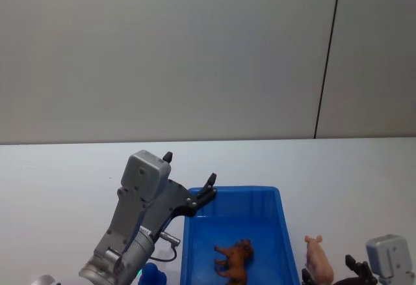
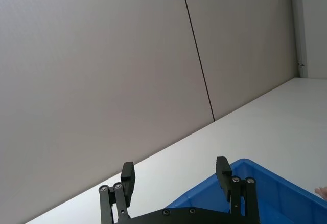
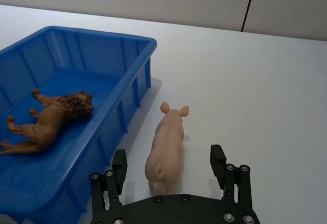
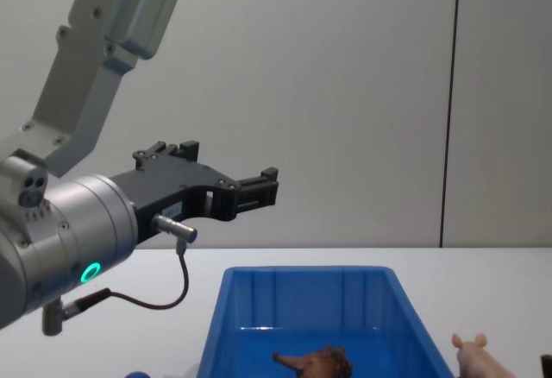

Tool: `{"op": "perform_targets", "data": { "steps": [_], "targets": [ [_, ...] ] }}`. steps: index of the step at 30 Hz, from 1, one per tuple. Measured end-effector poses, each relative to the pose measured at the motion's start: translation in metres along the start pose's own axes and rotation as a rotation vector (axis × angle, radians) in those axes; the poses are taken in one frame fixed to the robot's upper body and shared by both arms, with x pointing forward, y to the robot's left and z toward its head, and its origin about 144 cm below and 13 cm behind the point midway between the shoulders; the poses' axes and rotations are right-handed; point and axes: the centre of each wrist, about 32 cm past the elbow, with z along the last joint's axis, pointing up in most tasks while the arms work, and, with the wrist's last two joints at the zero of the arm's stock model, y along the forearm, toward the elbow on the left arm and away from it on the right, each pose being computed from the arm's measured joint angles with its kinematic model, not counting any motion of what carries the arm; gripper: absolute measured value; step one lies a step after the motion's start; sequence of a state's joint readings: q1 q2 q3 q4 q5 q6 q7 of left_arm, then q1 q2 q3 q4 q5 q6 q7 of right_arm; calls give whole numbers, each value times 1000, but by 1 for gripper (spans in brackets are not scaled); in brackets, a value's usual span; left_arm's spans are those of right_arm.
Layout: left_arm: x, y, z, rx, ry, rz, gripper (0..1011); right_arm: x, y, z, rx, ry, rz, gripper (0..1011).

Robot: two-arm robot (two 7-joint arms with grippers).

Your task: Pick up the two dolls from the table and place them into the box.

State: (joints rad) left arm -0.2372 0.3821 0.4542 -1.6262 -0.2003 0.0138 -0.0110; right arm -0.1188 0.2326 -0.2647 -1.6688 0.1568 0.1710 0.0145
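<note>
The blue box [image 1: 234, 191] stands on the white table [image 1: 58, 181]. Inside it the brown doll [image 1: 235, 259] lies on its side on the box floor [image 3: 48, 119]. The pale pink pig doll [image 1: 319, 259] lies on the table just right of the box, snout pointing away from me. My right gripper [image 3: 168, 158] is open, low behind the pig [image 3: 168, 137], one finger on each side of its rear and apart from it. My left gripper [image 1: 190, 168] is open and holds nothing, raised above the box's far left corner [image 2: 175, 176].
A grey wall with a dark vertical seam [image 1: 328, 57] rises behind the table's far edge. A small blue object [image 1: 151, 276] sits below the left arm's wrist. Bare tabletop stretches to the left, right and beyond the box.
</note>
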Motion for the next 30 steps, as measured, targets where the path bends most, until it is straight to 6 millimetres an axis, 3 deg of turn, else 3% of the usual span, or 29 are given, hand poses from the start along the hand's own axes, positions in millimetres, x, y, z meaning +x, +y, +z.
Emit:
{"op": "perform_targets", "data": {
  "steps": [7,14,23,27,30],
  "targets": [
    [0,0,0,0,0,0,1001,-1,6,-6,-15,-4,10,949],
    [0,0,0,0,0,0,1001,-2,10,-10,-26,-12,10,791],
    [0,0,0,0,0,0,1001,-3,13,-12,-30,-21,3,456],
    [0,0,0,0,0,0,1001,-3,13,-12,-26,-26,-2,373],
    [0,0,0,0,0,0,1001,-3,12,-9,-17,-30,-6,369]
  ]
}}
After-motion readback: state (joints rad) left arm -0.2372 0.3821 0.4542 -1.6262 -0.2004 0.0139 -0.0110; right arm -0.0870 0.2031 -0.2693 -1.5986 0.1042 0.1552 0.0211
